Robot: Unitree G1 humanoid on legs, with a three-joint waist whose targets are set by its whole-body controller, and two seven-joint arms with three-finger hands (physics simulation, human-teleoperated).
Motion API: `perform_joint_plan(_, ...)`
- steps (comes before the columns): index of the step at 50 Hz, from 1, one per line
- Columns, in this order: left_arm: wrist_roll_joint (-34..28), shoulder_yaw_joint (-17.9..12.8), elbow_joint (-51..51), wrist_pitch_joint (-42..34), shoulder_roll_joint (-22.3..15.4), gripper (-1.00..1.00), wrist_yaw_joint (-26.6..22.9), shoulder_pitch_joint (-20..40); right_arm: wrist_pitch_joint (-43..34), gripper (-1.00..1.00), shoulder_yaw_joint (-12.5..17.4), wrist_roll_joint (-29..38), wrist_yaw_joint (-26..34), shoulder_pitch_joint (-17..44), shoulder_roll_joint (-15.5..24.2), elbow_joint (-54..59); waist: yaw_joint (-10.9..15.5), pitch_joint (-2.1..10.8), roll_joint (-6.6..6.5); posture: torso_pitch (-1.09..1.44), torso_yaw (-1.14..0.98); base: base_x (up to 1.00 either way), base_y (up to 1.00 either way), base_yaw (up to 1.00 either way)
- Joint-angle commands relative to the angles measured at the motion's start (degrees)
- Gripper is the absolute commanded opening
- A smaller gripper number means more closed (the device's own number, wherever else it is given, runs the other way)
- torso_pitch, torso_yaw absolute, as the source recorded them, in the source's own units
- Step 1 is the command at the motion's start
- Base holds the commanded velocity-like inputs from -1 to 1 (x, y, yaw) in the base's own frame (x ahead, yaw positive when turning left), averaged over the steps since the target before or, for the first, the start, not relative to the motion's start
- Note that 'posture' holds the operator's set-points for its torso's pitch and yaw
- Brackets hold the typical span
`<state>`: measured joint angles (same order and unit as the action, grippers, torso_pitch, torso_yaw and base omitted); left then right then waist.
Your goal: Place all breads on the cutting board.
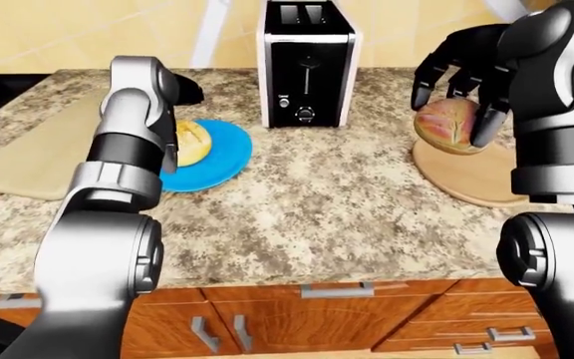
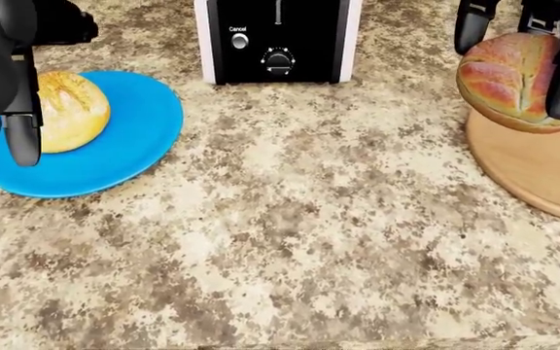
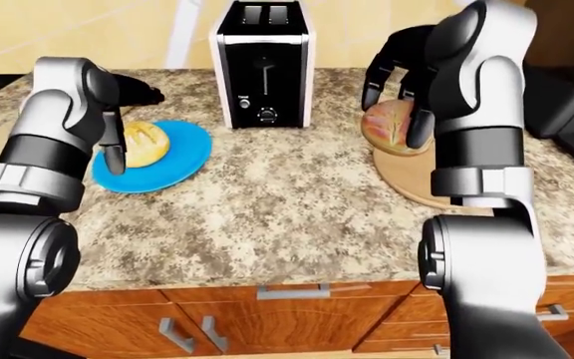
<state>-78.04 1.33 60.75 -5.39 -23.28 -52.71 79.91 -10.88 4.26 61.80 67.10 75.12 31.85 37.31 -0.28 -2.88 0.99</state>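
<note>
While the right robot hand (image 1: pixel 464 90) clasps a crusty reddish loaf (image 2: pixel 509 79) above the round wooden cutting board (image 2: pixel 538 164), the left robot hand (image 3: pixel 118 123), its fingers' spread unclear, partly hides a golden roll (image 2: pixel 66 111) on a blue plate (image 2: pixel 129 138).

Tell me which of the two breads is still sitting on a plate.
The yellow round roll, resting on the blue plate left of the toaster. The reddish-brown loaf is gripped in the right hand over the cutting board.

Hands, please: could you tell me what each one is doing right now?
Left hand: open, beside the yellow roll, not gripping it.
Right hand: shut on the brown loaf.
</note>
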Motion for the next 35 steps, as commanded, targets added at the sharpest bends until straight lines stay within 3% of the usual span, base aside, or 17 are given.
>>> perform_joint_plan(1,-0.6,-0.3,-3.0,-0.2,-1.1,1.0,-0.3,2.1,0.3,-1.0,0.5,0.1,-1.1,2.5,0.8,-2.0,0.1,2.08,0.12,0.0,0.0,0.0,0.0,0.0)
perform_joint_plan(6,-0.8,-0.6,-5.2,-0.6,-1.6,1.0,-2.1,0.8,0.3,-1.0,0.6,0.1,-1.4,1.9,0.6,-2.3,0.0,2.07,0.13,0.0,0.0,0.0,0.0,0.0)
perform_joint_plan(17,0.5,-1.0,-1.9,0.0,-0.3,1.0,3.5,2.4,0.2,-1.0,0.6,0.2,-1.3,1.5,0.6,-2.5,0.2,2.27,0.18,0.0,0.0,0.0,0.0,0.0)
perform_joint_plan(19,1.2,-1.0,-1.1,-0.7,0.7,0.84,4.3,2.3,0.2,-1.0,0.5,0.3,-1.2,1.4,0.5,-2.6,0.2,2.31,0.23,0.0,0.0,0.0,0.0,0.0)
perform_joint_plan(27,2.4,-0.4,1.9,-0.5,0.8,0.77,7.5,4.0,0.2,-1.0,0.7,0.1,-1.8,0.7,0.4,-2.5,0.1,2.39,0.29,0.0,0.0,0.0,0.0,0.0)
perform_joint_plan(28,2.5,-0.4,1.8,-0.6,0.9,0.61,7.7,3.9,0.3,-1.0,0.7,0.1,-1.8,0.6,0.4,-2.6,0.1,2.39,0.28,0.0,0.0,0.0,0.0,0.0)
perform_joint_plan(35,2.7,0.0,2.0,-0.7,0.8,0.65,8.1,3.4,0.1,-1.0,0.8,-0.1,-1.5,0.3,0.7,-3.1,0.1,2.35,0.19,0.0,0.0,0.0,0.0,0.0)
